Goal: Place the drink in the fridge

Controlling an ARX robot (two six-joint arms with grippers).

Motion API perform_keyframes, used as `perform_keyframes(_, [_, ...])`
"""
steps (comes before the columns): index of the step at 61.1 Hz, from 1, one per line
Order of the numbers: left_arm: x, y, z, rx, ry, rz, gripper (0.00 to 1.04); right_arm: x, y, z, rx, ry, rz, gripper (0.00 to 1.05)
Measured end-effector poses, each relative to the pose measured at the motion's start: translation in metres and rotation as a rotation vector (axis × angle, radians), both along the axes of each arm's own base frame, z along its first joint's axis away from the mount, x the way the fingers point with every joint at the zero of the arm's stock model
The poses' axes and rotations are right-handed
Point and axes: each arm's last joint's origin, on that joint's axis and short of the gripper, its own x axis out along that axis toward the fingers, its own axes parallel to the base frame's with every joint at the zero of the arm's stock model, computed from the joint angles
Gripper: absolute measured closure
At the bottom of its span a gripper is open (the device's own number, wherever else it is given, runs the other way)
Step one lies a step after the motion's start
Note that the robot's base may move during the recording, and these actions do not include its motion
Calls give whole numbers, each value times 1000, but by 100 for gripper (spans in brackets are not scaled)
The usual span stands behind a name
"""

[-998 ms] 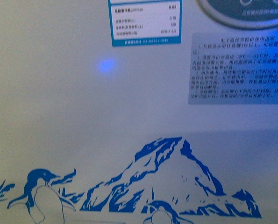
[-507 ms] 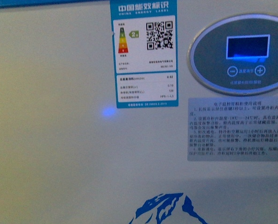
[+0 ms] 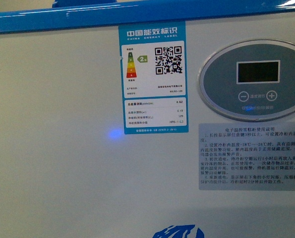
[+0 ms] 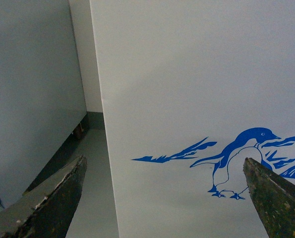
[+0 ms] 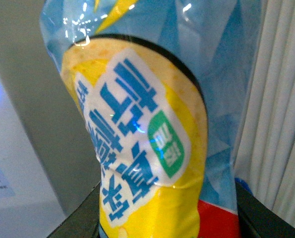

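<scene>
The fridge (image 3: 63, 158) fills the front view: a white front wall under a blue top rim (image 3: 137, 17), with an energy label (image 3: 152, 77) and an oval control panel (image 3: 254, 79). Neither arm shows there. In the left wrist view my left gripper (image 4: 164, 198) is open and empty, close to the fridge's white wall (image 4: 187, 74) with its blue penguin print (image 4: 241, 153). In the right wrist view my right gripper (image 5: 167, 218) is shut on the drink (image 5: 147, 124), whose light-blue and yellow label fills the frame. Its cap is out of view.
A grey printed notice (image 3: 250, 156) sits below the control panel. A small blue light spot (image 3: 115, 133) lies on the fridge front. In the left wrist view a plain grey-white cabinet (image 4: 33, 89) stands beside the fridge, with a narrow strip of floor (image 4: 92, 163) between them.
The front view has risen along the fridge front: the mountain and penguin print slid down almost out of frame, and the blue top rim has come into view.
</scene>
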Motion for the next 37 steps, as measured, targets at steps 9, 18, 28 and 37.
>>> perform_keyframes(9, [0,0,0,0,0,0,8,-1,3,-5,-17,-23,-23,62])
perform_keyframes(18, [0,0,0,0,0,0,8,1,2,-16,-26,-3,-54,62])
perform_keyframes(28, [0,0,0,0,0,0,8,2,1,-20,-30,10,-71,62])
perform_keyframes(37, [0,0,0,0,0,0,8,2,2,-22,-39,13,-58,62])
